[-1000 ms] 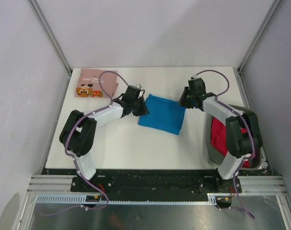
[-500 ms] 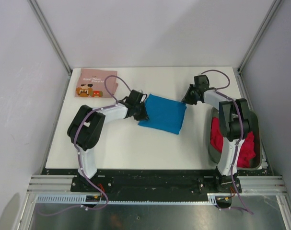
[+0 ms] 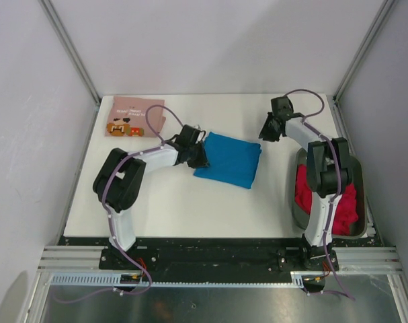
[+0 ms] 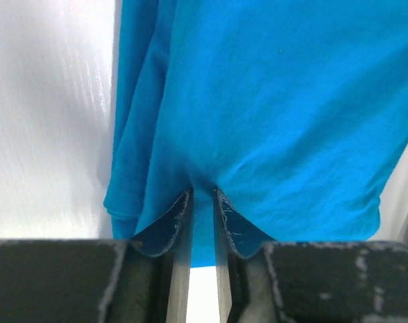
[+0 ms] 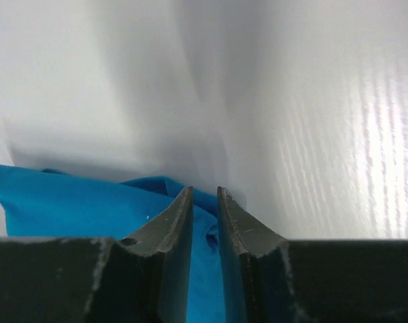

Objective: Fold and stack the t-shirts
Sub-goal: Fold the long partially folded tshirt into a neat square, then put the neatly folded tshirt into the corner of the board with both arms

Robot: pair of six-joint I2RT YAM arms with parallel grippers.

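The bright blue t-shirt (image 3: pixel 229 160) lies folded in the middle of the table. My left gripper (image 3: pixel 199 155) is at its left edge, its jaws slightly apart on the blue cloth (image 4: pixel 271 101) with no pinch of it held, as the left wrist view (image 4: pixel 204 191) shows. My right gripper (image 3: pixel 264 136) is at the shirt's far right corner. Its jaws stand close together with blue cloth (image 5: pixel 76 202) between them, and its tips (image 5: pixel 204 191) reach just past the corner. The pink printed t-shirt (image 3: pixel 132 116) lies folded at the far left. The red t-shirt (image 3: pixel 304 192) is bunched in the basket.
The dark grey basket (image 3: pixel 356 169) stands at the table's right edge, under the right arm. Grey walls and metal posts close in the table (image 3: pixel 190 202) on three sides. White table surface shows beyond the blue shirt in both wrist views.
The right arm has swung its elbow back over the basket, and its gripper has shifted slightly back and right at the shirt's corner. The left gripper and the blue shirt have hardly moved.
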